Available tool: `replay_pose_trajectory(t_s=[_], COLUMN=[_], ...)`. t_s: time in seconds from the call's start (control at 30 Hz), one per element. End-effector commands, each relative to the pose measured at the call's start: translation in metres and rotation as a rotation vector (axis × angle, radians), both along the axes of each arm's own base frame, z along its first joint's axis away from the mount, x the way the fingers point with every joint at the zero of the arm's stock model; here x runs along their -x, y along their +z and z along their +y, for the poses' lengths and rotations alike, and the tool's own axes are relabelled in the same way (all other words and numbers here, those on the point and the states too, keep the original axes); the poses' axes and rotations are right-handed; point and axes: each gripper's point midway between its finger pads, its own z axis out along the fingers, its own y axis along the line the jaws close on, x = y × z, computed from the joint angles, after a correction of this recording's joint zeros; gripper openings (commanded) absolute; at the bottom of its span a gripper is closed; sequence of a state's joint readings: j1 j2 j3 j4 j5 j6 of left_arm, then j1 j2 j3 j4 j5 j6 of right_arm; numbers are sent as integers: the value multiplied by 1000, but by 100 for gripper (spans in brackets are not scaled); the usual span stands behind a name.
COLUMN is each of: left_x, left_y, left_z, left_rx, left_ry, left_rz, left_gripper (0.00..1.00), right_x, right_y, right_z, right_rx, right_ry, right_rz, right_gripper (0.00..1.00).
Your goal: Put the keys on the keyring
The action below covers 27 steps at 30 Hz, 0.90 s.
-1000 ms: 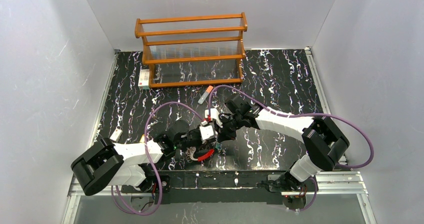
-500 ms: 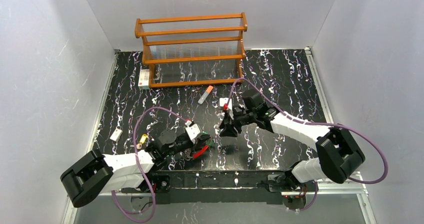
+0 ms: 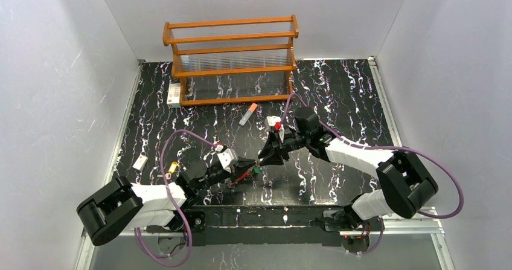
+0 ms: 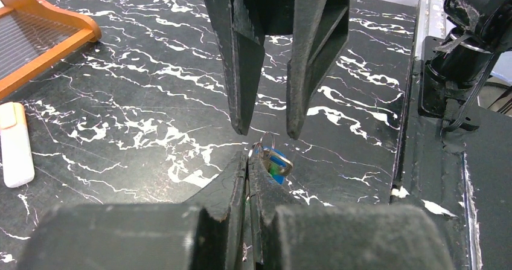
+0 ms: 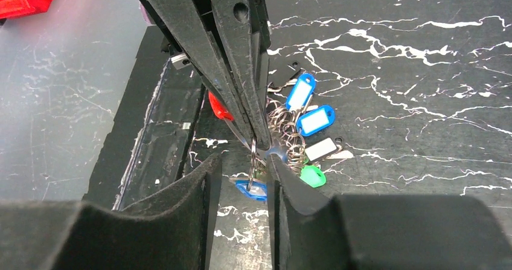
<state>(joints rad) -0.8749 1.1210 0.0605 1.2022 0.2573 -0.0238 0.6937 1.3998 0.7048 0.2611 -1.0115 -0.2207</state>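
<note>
Left gripper [image 4: 248,161] pinched shut on keyring [image 5: 218,108] — hold it steady; right gripper [image 5: 244,161] jaws apart around blue key [image 5: 250,189] — close squarely on it.

Your left arm lay low, reaching right, left gripper [image 3: 248,168] pinched shut. Your right arm reached left, right gripper [image 3: 263,160] parted, tip-to-tip with it.

Black table [image 3: 338,89] veined with white, like marble. Keys [image 5: 314,121] with blue and green heads, keyring [image 5: 218,108] showing a red stretch, rack [image 3: 229,23] a warm orange-brown.
</note>
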Motion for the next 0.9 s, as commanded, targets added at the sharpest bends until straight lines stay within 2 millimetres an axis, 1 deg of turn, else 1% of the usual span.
replay_pose_trajectory(t_s=[0.0, 0.1, 0.2, 0.3, 0.37, 0.47, 0.6, 0.63, 0.8, 0.87], left_x=[1, 1, 1, 3, 4, 3, 1, 1, -2, -2], left_y=[23, 23, 25, 22, 22, 22, 20, 18, 8, 3], left_z=[-4, -4, -3, -4, -5, -5, -3, -2, 1, 1], left_rx=[75, 76, 80, 73, 71, 69, 60, 52, -14, -44], left_ry=[-17, -14, -12, -23, -30, -30, -14, -12, -6, -8], left_rz=[-46, -47, -51, -48, -46, -48, -60, -64, -91, -92], left_gripper=[0, 0, 0, 0, 0, 0, 0, 3, 25, 31], right_x=[2, 1, -1, -3, -5, -7, -9, -9, -11, -9], right_y=[5, 1, -3, -4, -3, -4, -9, -9, -18, -25], right_z=[4, 4, 5, 6, 8, 8, 6, 6, -2, -7], right_rx=[-39, -27, -14, -11, -11, 0, 34, 43, 124, 183], right_ry=[34, 31, 22, 23, 19, 18, 9, 7, -7, -10], right_rz=[2, 14, 26, 29, 26, 24, 28, 24, 8, 21], right_gripper=[38, 32, 29, 27, 20, 2, 1, 1, 1, 1])
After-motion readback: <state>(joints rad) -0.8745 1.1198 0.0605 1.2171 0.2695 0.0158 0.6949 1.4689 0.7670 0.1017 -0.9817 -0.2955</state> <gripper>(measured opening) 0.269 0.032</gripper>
